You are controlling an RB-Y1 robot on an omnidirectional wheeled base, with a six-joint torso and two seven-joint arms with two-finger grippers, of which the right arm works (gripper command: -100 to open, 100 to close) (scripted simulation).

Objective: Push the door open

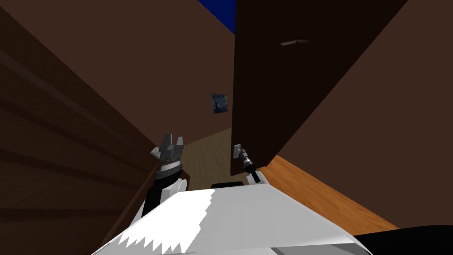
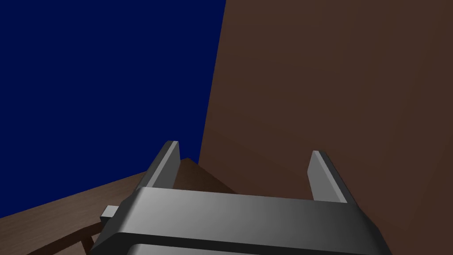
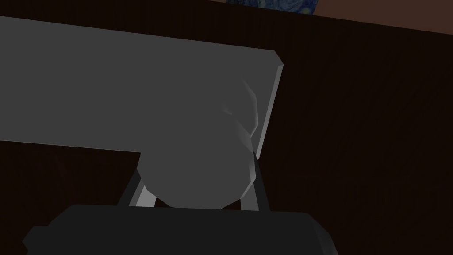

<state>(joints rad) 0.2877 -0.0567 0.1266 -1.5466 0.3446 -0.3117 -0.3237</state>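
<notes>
One dark brown door (image 1: 274, 88) stands just ahead on the right, ajar, with a gap at its left edge. Its grey round knob (image 3: 132, 97) is in the right tool (image 3: 199, 192), whose fingers (image 3: 255, 190) pinch the knob from both sides. To push well, I judge, the hand should grip firmly and press forward, with the wrist following the arc of the door so the fingers do not slip off. The left tool (image 1: 171, 144) is raised near the brown wall (image 1: 66, 133) on the left, fingers spread and holding nothing. It is better clear of the gap. Beyond the gap lie a wooden floor (image 1: 208, 148) and a small blue painting (image 1: 219, 102), far off. Of containers I find none.
</notes>
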